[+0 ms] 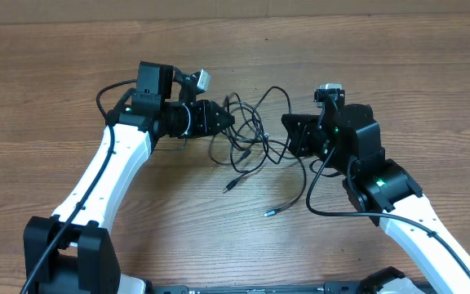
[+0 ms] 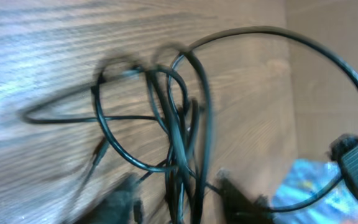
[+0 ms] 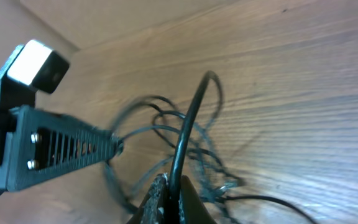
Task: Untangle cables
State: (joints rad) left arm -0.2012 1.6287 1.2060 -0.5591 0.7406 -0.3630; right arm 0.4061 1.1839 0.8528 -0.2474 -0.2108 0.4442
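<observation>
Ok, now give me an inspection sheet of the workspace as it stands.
Surface: wooden table, bare grain showing.
Job's things: thin black cables bunched in a tangle at the centre; two plug ends trail toward the near edge.
Clutter: a bright blue patterned item by the table's edge.
Grippers: left gripper at the tangle's left side, fingers apart with strands running between them, the view blurred; right gripper at the right side, shut on one cord.
Cables: thick black arm cables loop beside each arm, apart from the tangle.
Surroundings: plain tan board along the far edge.
</observation>
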